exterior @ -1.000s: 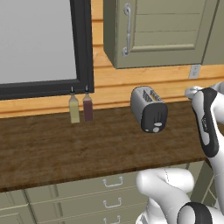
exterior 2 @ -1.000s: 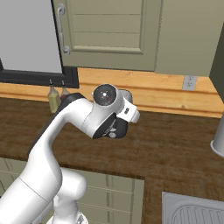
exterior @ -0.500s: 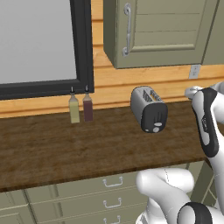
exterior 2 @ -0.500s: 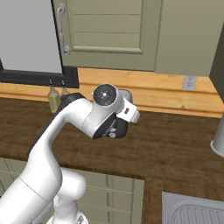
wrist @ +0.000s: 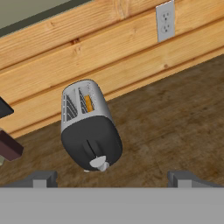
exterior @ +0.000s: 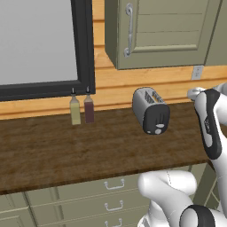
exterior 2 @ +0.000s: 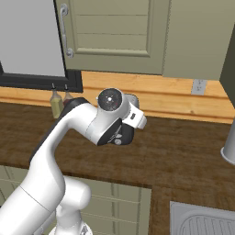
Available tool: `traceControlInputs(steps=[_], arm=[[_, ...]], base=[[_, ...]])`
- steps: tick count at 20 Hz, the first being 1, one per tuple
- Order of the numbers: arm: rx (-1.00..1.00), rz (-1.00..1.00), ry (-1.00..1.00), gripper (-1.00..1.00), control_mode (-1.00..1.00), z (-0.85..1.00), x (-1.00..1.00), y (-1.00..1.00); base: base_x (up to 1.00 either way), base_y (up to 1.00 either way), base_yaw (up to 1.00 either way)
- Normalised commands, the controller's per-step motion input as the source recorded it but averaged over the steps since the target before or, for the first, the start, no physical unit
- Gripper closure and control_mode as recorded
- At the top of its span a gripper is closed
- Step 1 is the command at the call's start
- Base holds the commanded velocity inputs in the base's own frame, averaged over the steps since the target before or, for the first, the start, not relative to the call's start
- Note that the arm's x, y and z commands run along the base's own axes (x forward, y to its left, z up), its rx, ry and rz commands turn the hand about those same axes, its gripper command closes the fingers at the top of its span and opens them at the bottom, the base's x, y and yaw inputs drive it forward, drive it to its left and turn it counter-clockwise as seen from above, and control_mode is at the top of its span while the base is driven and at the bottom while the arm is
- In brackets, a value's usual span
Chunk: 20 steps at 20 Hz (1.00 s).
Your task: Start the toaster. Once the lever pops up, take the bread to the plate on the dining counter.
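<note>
The silver-grey toaster (exterior: pixel 150 111) stands on the dark wood worktop (exterior: pixel 66 150) near the wall, its black end panel turned toward me. In the hand view the toaster (wrist: pixel 89 127) sits left of centre, with the bread (wrist: pixel 89 103) showing as a golden slice down in one slot. The lever (wrist: pixel 89 146) is the light piece on the black panel, at the bottom of the thin dark slot. My gripper (wrist: pixel 113 178) is open, its fingertips (wrist: pixel 41 178) spread wide, short of the toaster and touching nothing. The arm's wrist (exterior 2: pixel 112 117) hides most of the toaster in the right base view. The plate and dining counter are out of view.
Two small bottles (exterior: pixel 82 110) stand by the window frame (exterior: pixel 84 44) left of the toaster. A wall outlet (wrist: pixel 165 21) is on the wood backsplash. A cabinet door (exterior: pixel 168 31) hangs above. A sink (exterior 2: pixel 202 220) and a grey pot (exterior 2: pixel 229 147) lie to the right.
</note>
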Motion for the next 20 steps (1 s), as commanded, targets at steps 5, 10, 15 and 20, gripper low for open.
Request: traceControlInputs(steps=[5, 10, 15, 20], arm=[[0.00, 0.00, 0.00, -1.00, -1.00, 0.00, 0.00, 0.00], [0.00, 0.00, 0.00, -1.00, -1.00, 0.00, 0.00, 0.00], [0.00, 0.00, 0.00, -1.00, -1.00, 0.00, 0.00, 0.00], [0.00, 0.00, 0.00, -1.00, -1.00, 0.00, 0.00, 0.00]], base=[[0.00, 0.00, 0.00], [0.00, 0.00, 0.00], [0.00, 0.00, 0.00], [0.00, 0.00, 0.00]])
